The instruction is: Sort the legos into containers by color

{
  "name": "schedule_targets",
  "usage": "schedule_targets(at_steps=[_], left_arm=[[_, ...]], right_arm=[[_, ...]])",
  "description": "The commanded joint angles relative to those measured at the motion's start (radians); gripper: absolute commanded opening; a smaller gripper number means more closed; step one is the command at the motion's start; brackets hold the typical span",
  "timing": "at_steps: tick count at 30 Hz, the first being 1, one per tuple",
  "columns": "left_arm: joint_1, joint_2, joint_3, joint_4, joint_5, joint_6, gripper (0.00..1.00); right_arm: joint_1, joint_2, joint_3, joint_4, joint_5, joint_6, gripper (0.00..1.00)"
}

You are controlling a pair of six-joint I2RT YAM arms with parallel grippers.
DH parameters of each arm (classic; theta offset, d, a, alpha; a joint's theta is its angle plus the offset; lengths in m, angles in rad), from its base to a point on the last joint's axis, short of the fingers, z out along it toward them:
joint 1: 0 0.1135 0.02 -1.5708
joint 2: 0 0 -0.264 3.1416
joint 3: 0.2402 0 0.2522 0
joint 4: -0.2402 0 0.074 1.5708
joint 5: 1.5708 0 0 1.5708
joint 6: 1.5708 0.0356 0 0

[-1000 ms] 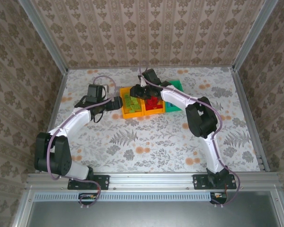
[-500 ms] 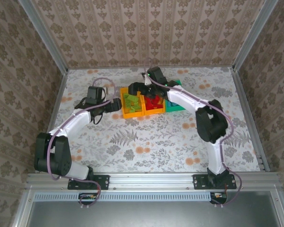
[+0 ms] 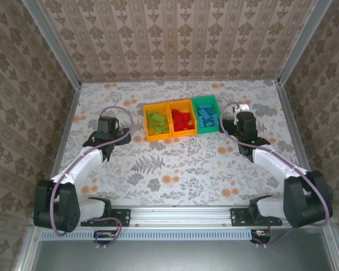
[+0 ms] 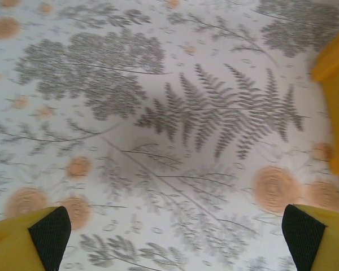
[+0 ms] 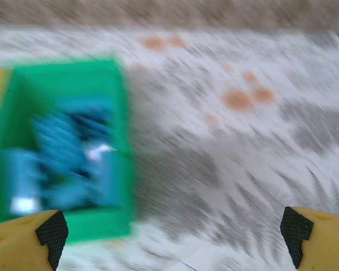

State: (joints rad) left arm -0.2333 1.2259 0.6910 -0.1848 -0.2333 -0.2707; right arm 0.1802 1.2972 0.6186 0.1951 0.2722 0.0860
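You've got left gripper and right gripper both with jaws wide apart holding nothing, either side of the containers on the table, legos inside, green, red, blue per bin.

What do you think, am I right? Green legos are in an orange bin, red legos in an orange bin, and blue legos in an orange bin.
No. The blue legos sit in the green bin, as the top view shows. The green legos are in the left orange bin, red legos the middle orange bin.
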Motion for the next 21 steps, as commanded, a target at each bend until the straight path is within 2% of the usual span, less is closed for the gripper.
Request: schedule_targets(at_steps=[1,3,4,8,9,11,12,14,16,21], left_arm=[[0.022,-0.033,-0.032,0.065,-0.108,0.071,1.00],[0.028,-0.045,-0.047,0.103,-0.130,0.110,1.00],[0.029,-0.054,-0.062,0.135,-0.140,0.131,1.00],[0.051,-0.081,-0.163,0.322,-0.164,0.230,1.00],[0.062,-0.078,-0.188,0.370,-0.171,0.243,1.00],[0.093,-0.061,-0.220,0.441,-0.172,0.256,1.00],[0.114,-0.050,-0.237,0.486,-0.142,0.258,1.00],[0.151,-0.024,-0.258,0.552,-0.077,0.261,1.00],[0.178,0.002,-0.263,0.597,-0.022,0.260,1.00],[0.226,0.109,-0.260,0.750,0.111,0.275,1.00]], right_arm=[[-0.020,0.049,-0.128,0.348,0.096,-0.084,1.00],[-0.042,0.100,-0.156,0.458,0.124,-0.084,1.00],[-0.050,0.119,-0.145,0.448,0.124,-0.085,1.00],[-0.096,0.202,-0.187,0.615,0.067,-0.041,1.00],[-0.099,0.183,-0.175,0.557,0.060,-0.028,1.00],[-0.108,0.188,-0.195,0.598,0.024,-0.033,1.00],[-0.118,0.200,-0.200,0.610,-0.014,-0.033,1.00],[-0.139,0.248,-0.242,0.748,-0.050,-0.029,1.00],[-0.140,0.226,-0.229,0.679,-0.049,-0.021,1.00],[-0.140,0.230,-0.229,0.690,-0.052,-0.023,1.00]])
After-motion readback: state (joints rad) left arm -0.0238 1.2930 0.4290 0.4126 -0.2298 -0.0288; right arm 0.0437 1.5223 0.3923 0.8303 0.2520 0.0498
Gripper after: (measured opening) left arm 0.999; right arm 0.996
